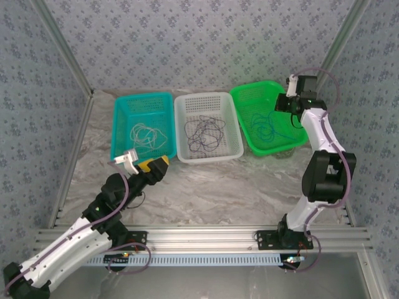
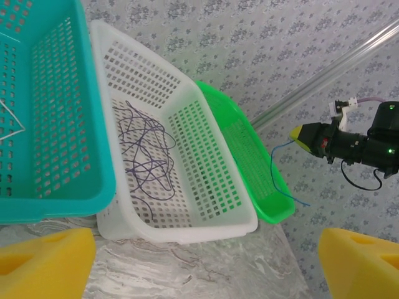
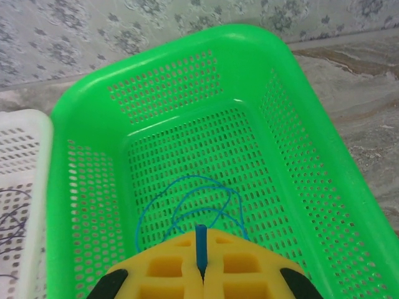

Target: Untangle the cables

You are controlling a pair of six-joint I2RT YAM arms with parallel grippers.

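The right tool (image 3: 201, 273) was closed tight on one end of the blue cable (image 3: 200, 233) and held it above the green basket (image 3: 168, 47). This was probably done so that the limp wire could hang down and settle in loose loops on the basket floor, apart from the other colours. The rest of this cable lay below in thin round curls and seemed to touch no other wire. The left tool (image 2: 202, 268) had its fingers wide apart and carried nothing. It hovered high over the bench (image 1: 218, 187), just in front of the teal basket (image 1: 143, 96) and the white basket (image 2: 206, 156), I think in a waiting place from which it could reach into either. The dark purple cable (image 2: 146, 162) lay in the white basket as several crossing loops, and the white cable (image 1: 144, 137) lay curled in the teal one. With each colour in its own basket, the cables looked nearly sorted.
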